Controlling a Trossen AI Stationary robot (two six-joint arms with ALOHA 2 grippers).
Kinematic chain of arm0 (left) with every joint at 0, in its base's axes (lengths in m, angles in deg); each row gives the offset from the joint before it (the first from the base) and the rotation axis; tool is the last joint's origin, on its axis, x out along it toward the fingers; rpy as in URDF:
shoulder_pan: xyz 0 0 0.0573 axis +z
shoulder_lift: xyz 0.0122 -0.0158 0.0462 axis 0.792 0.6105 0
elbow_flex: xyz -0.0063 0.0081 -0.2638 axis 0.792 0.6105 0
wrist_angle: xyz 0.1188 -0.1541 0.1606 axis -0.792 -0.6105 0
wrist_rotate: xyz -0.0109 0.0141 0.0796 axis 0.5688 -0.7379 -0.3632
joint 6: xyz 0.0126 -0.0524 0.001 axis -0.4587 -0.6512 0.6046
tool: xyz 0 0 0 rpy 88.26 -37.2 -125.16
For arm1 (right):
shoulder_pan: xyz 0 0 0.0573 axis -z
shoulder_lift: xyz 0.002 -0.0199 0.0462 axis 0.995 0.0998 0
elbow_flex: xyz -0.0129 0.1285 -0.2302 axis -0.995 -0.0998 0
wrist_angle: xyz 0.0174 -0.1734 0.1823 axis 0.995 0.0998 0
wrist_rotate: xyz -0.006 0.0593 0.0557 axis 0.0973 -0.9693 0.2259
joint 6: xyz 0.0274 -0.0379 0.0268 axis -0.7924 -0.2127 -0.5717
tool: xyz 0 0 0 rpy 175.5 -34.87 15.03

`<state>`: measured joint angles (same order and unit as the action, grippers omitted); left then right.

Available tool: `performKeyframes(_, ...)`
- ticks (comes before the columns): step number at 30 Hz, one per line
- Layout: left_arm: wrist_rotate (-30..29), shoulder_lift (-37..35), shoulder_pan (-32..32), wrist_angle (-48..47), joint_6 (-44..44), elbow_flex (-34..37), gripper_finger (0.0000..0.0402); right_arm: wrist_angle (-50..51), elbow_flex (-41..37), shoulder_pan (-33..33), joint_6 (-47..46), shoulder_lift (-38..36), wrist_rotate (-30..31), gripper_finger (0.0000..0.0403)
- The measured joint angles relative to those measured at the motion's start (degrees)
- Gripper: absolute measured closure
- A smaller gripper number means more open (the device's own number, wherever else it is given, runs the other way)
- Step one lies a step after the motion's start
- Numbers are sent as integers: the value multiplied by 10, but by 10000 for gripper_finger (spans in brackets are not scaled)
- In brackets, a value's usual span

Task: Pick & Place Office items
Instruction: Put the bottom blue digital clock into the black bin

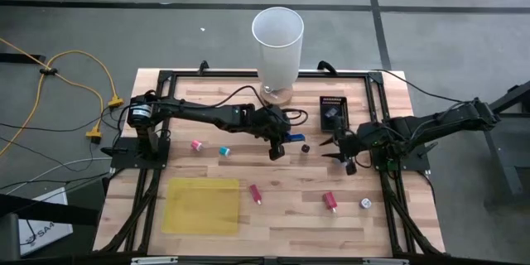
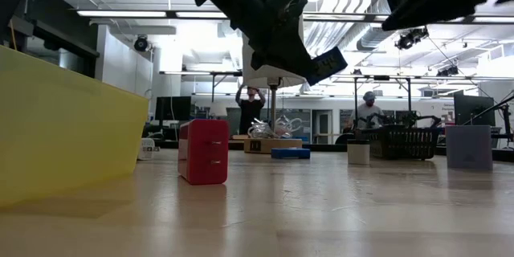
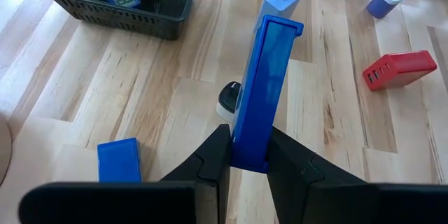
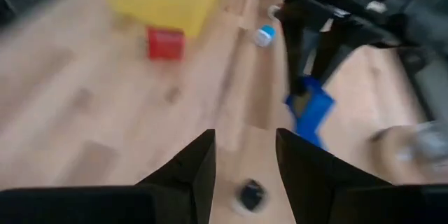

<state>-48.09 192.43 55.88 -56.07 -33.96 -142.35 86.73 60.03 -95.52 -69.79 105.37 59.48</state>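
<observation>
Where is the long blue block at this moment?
In the left wrist view, the long blue block stands between the left gripper fingers, lifted above the table's middle, near the black basket.

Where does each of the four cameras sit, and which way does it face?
High: above the table, looking down at a slant; both arms show, left gripper and right gripper.
Low: at table-top height, facing the room; a red block stands close, arms overhead.
Left wrist: looks past its own fingers, shut on a blue bar, toward the basket.
Right wrist: looks past its own empty fingers toward the left arm.
Shared: the blue bar shows in the left wrist, right wrist and low views.
</observation>
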Motion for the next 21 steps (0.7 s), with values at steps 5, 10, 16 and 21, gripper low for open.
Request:
performKeyframes(5,0,0,0,0,0,0,336,-53,0,0,-121,11,-18,266)
performKeyframes(10,0,0,0,1,0,0,336,-83,0,0,-177,25,-23,266)
performKeyframes(16,0,0,0,1,0,0,336,-80,0,0,-179,27,-28,266)
performKeyframes(21,0,0,0,1,0,0,336,-82,0,0,-180,27,-15,266)
